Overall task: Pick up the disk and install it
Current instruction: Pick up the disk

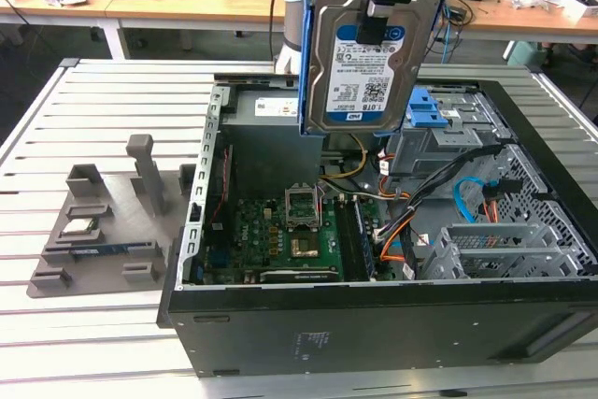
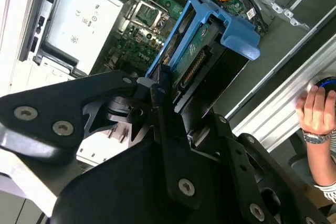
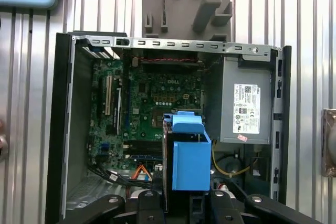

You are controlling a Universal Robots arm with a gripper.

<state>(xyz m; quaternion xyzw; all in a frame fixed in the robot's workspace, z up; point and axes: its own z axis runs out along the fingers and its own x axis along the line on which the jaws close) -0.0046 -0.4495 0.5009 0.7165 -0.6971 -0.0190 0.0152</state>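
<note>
Exterior view, jaws: clamped on the top edge of the disk [image 1: 360,77], with one black finger lying over its labelled face.
Gripper [image 1: 374,30]: reaches down from above and carries the disk, which touches nothing else.
Disk: upright, label towards the exterior camera, blue rails along its sides. It hangs in the air above the open case [image 1: 374,324]. In the first wrist view it sits over the board's edge, just beside the power supply [image 3: 247,108].
Case: lies on its side on the slatted table [image 1: 93,91], open side up, with the board [image 1: 280,231] exposed.
Holder [image 1: 103,231]: grey, on the table at the exterior view's left of the case. A small square chip [image 1: 79,226] sits in it.
Hand [image 2: 315,108]: a person's, seen in the second wrist view beyond the case wall, well apart from the gripper.
</note>
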